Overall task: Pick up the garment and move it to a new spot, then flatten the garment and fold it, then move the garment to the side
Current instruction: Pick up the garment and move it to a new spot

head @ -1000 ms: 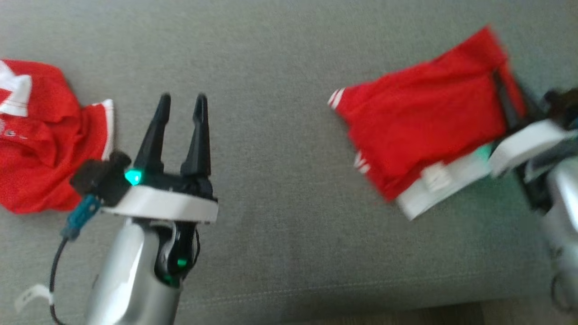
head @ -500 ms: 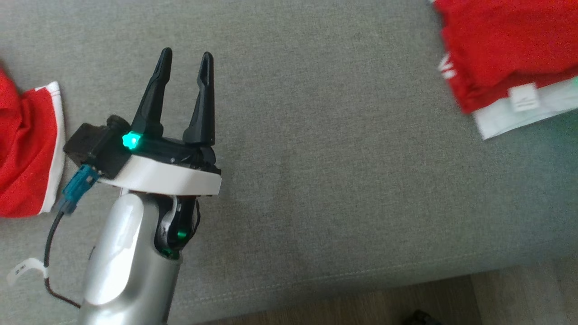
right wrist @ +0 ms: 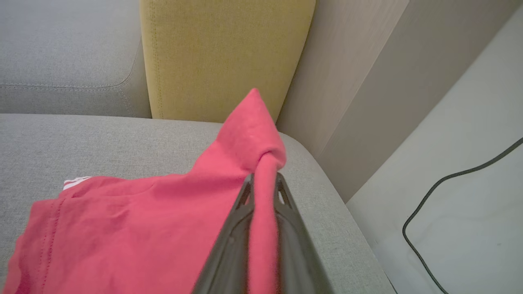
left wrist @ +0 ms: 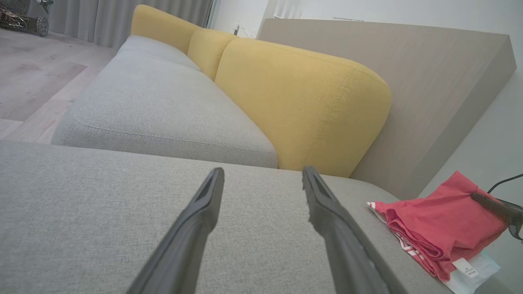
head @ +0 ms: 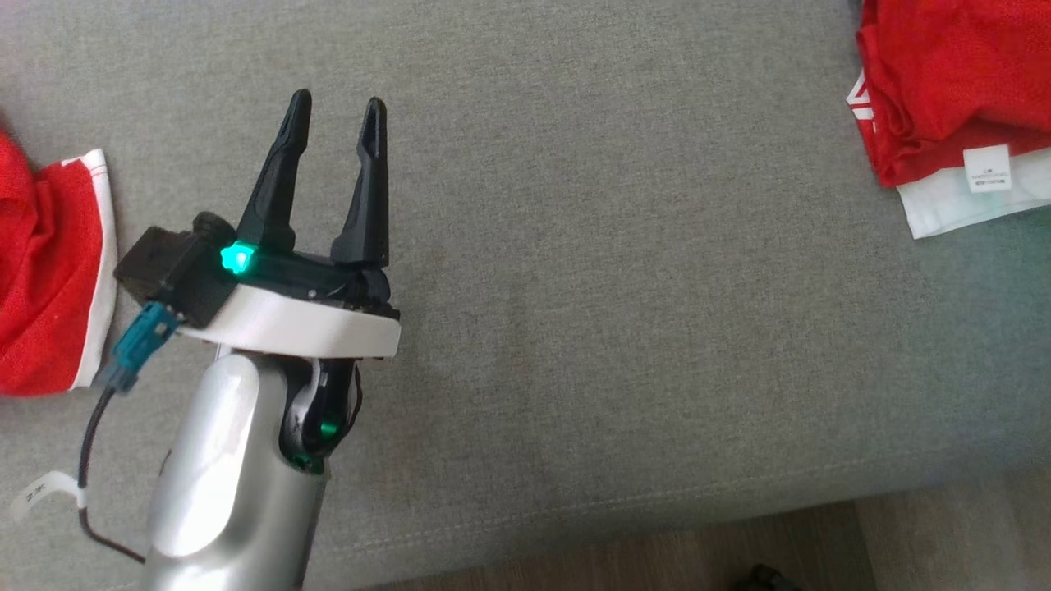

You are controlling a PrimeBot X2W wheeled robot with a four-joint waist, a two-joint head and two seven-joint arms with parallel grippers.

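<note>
The garment [head: 952, 82] is red with a white inner layer and a small label, folded, at the far right of the grey sofa seat [head: 616, 287]. In the right wrist view my right gripper [right wrist: 264, 177] is shut on a raised fold of the garment [right wrist: 143, 220], which peaks above the fingertips. The left wrist view shows the garment [left wrist: 437, 224] at the seat's right end, with a dark finger [left wrist: 496, 208] of the right gripper at its far edge. My left gripper [head: 337, 103] hovers open over the bare seat at the left, nothing between its fingers [left wrist: 204, 216].
A second crumpled red garment with white trim [head: 49, 271] lies at the seat's left edge. Yellow backrest cushions [left wrist: 302, 102] rise behind the seat. A wood panel [right wrist: 355, 81] and a pale wall with a black cable [right wrist: 449, 179] lie past the seat's right end.
The head camera has shifted. Beyond that, the folded garment has slid further right across the seat in the right gripper's hold. The left gripper stays open and nearly still.
</note>
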